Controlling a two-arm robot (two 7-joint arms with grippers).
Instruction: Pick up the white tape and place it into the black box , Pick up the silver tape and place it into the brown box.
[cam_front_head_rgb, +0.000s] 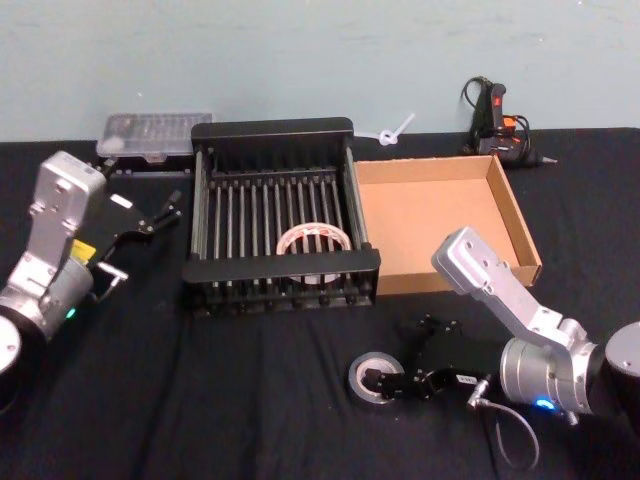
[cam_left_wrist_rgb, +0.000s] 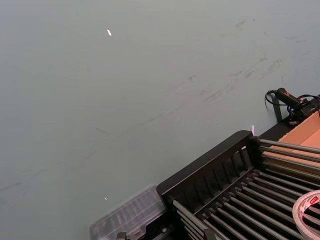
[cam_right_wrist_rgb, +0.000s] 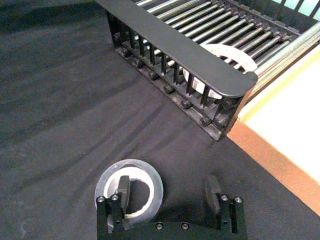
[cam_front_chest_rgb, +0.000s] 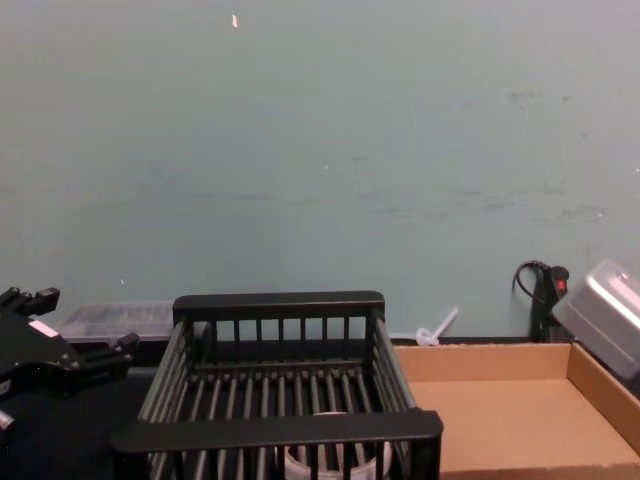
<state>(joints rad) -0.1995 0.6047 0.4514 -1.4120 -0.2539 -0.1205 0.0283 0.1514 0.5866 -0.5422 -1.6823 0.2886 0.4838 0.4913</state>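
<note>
Currently on second half of task: white wide-ring roll of tape (cam_front_head_rgb: 313, 241) already lying flat on slatted floor of black plastic crate (cam_front_head_rgb: 282, 131), centre of head view.

Grey-silver roll of tape with open core (cam_front_head_rgb: 366, 378) flat on black-clothed tabletop (cam_front_head_rgb: 200, 400), lower centre of head view, in front of crate and well apart from shallow brown cardboard box (cam_front_head_rgb: 510, 210) at centre right.

Right end effector (cam_right_wrist_rgb: 167, 192) low over tabletop, spread wide, gripping nothing. In right wrist view, one finger (cam_right_wrist_rgb: 123, 189) set inside the roll's core, the other (cam_right_wrist_rgb: 212, 187) on bare cloth beside the roll; ring wall thus between them.

To do well: settle fully down so pads span the wall's height, close squarely on the wall, lift straight up before swinging toward crate. Risk, as judged: thin roll tipping or sliding on cloth if pinched high.

Left end effector (cam_front_head_rgb: 150, 217) at left of head view beside crate, fingers apart, holding nothing, idle.
</note>
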